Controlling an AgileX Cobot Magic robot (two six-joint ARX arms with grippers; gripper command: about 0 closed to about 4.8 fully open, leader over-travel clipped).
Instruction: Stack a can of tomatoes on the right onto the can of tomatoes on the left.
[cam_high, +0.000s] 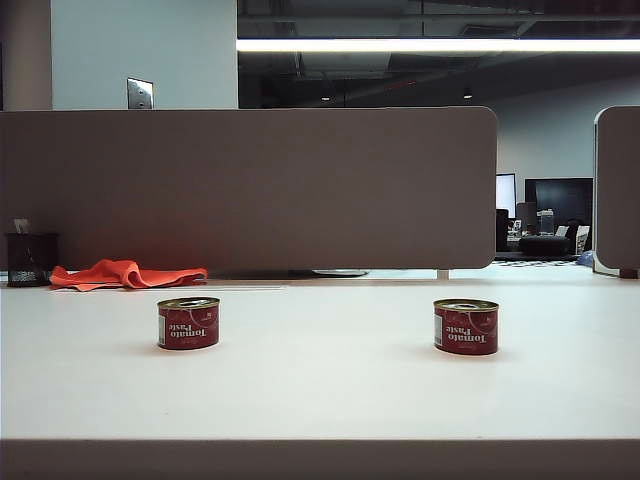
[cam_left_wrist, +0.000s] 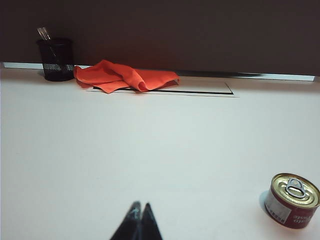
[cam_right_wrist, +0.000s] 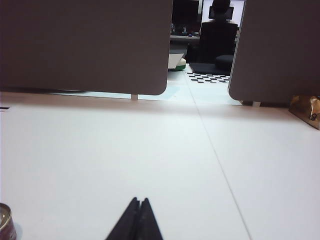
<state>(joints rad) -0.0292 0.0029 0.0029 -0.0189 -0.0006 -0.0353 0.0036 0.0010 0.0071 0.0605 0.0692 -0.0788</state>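
Note:
Two small red tomato paste cans stand upright on the white table, well apart. The left can (cam_high: 188, 323) also shows in the left wrist view as a can (cam_left_wrist: 291, 200) with a gold pull-tab lid. The right can (cam_high: 466, 326) shows in the right wrist view only as a sliver of can (cam_right_wrist: 5, 221) at the frame's edge. My left gripper (cam_left_wrist: 140, 205) is shut with nothing in it, short of the left can and off to its side. My right gripper (cam_right_wrist: 140, 200) is shut and empty too. Neither gripper appears in the exterior view.
An orange cloth (cam_high: 125, 274) lies at the back left next to a black mesh pen cup (cam_high: 30, 259). A grey partition (cam_high: 250, 185) closes off the back of the table, with a second panel (cam_high: 617, 190) at the right.

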